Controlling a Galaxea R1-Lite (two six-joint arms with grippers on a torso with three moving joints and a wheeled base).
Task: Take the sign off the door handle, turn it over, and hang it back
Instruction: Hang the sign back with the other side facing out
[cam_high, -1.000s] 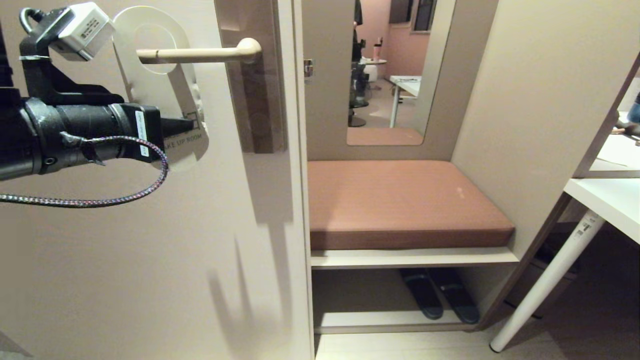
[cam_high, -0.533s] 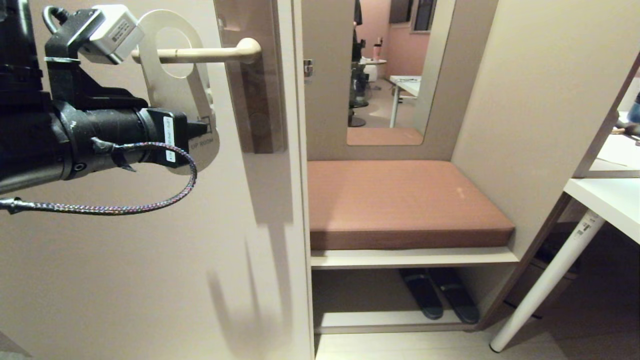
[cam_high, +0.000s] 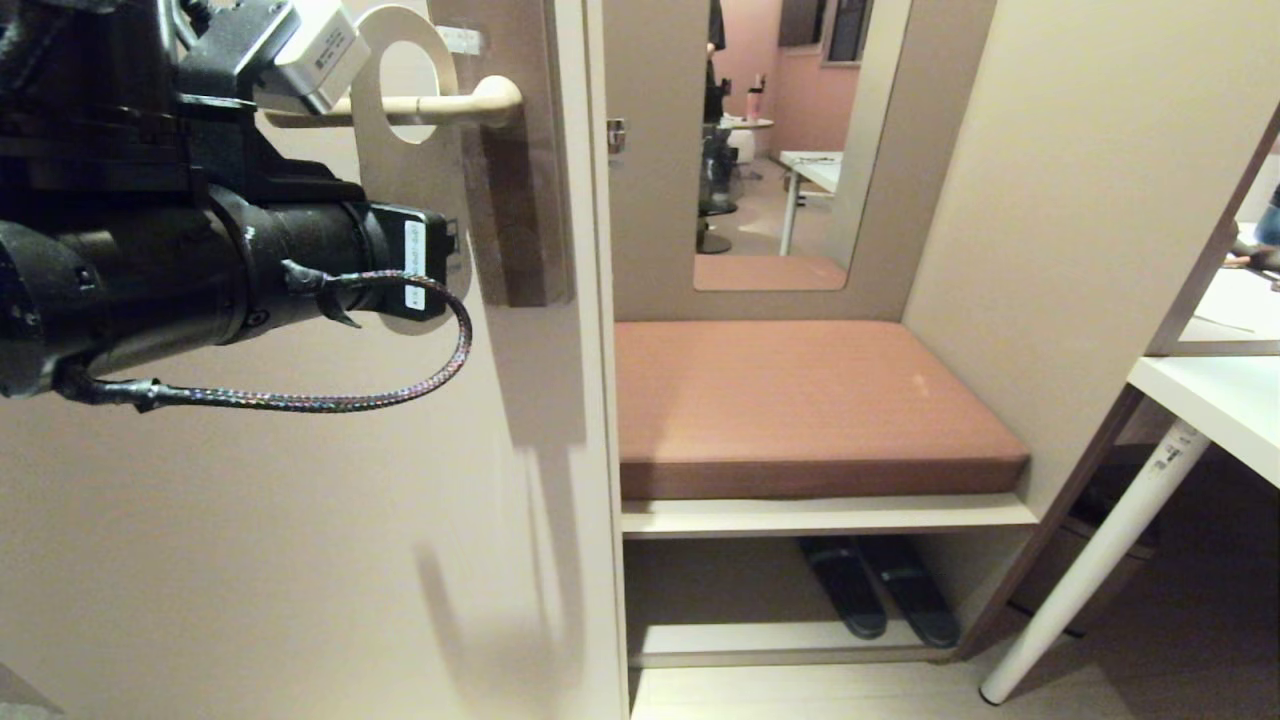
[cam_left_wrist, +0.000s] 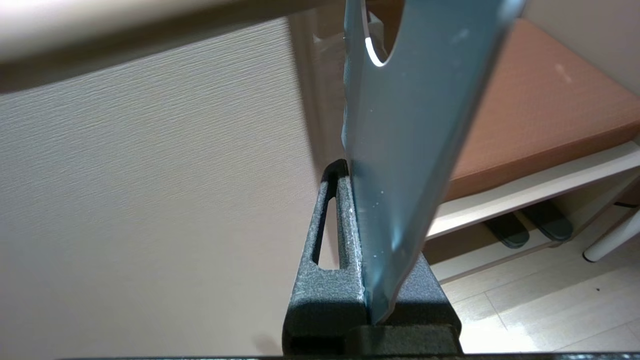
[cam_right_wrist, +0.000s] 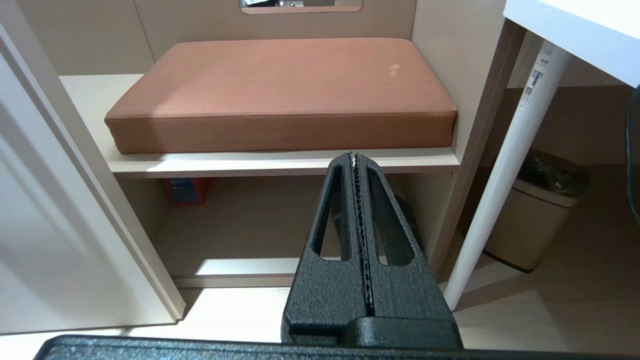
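Left gripper (cam_left_wrist: 372, 305) clamped on lower end of the sign (cam_high: 415, 165), fingers (cam_left_wrist: 330, 260) pressed tight vs. the card's edge. In left wrist view, sign (cam_left_wrist: 400, 150) standing up from jaws, blue face toward camera, edge of oval hole visible near top. In head view, pale face toward robot, card roughly upright w/ slight tilt, lower part hidden behind black wrist. Oval hole threaded over the door handle (cam_high: 455, 103): cream lever passing through it, sign sitting close to pivot end, just beside the brown-grey plate (cam_high: 515, 200). Whether card rests on lever or is only carried by gripper: cannot tell. Left arm (cam_high: 180, 270) reaching in from left at handle height, braided cable (cam_high: 300, 400) looping beneath, small white camera box (cam_high: 315, 52) on top just in front of lever's free end.

Right gripper (cam_right_wrist: 356, 165) fully closed, nothing between fingers, hanging low in front of bench, well apart from door. Not visible in head view.

Surroundings: beige door (cam_high: 300, 520) on left; to right, alcove w/ brown cushion (cam_high: 800, 400) on shelf, dark slippers (cam_high: 875, 600) underneath, white table leg (cam_high: 1090, 560) at far right, small bin (cam_right_wrist: 540, 205) beside it in right wrist view.
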